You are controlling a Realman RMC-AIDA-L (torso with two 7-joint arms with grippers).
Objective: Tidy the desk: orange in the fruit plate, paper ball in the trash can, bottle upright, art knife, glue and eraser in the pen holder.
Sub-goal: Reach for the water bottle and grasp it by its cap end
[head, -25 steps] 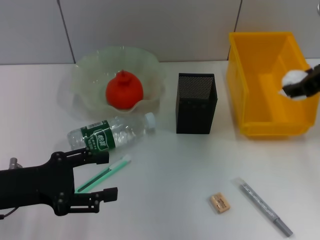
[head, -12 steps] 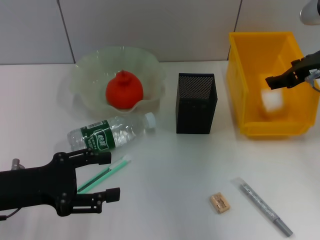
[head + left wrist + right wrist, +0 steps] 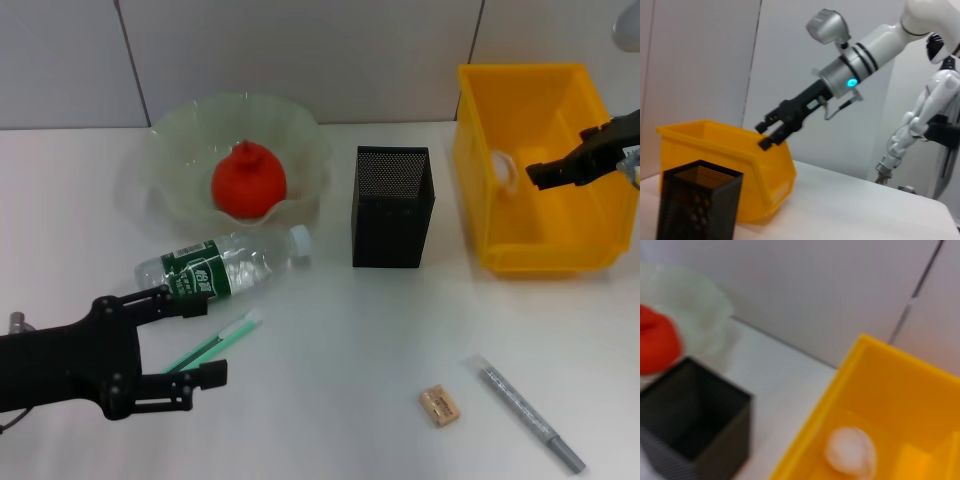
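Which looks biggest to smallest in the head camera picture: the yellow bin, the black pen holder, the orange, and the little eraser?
1. yellow bin
2. black pen holder
3. orange
4. eraser

The pen holder and orange are fairly close, but the holder looks larger. The eraser is plainly the smallest.

Left arm reaches in low from 8 o'clock of the head view, black forearm lying nearly level, wrist turned so the left pincer (image 3: 195,340) points toward 3 o'clock. Its two fingers are spread wide, one above the other in the head view, nothing between them. Over at 2 o'clock, the right arm comes down from the upper corner, white and grey links leading into a black wrist. The right pincer (image 3: 540,174) points toward 9 o'clock, fingers parted, holding nothing.
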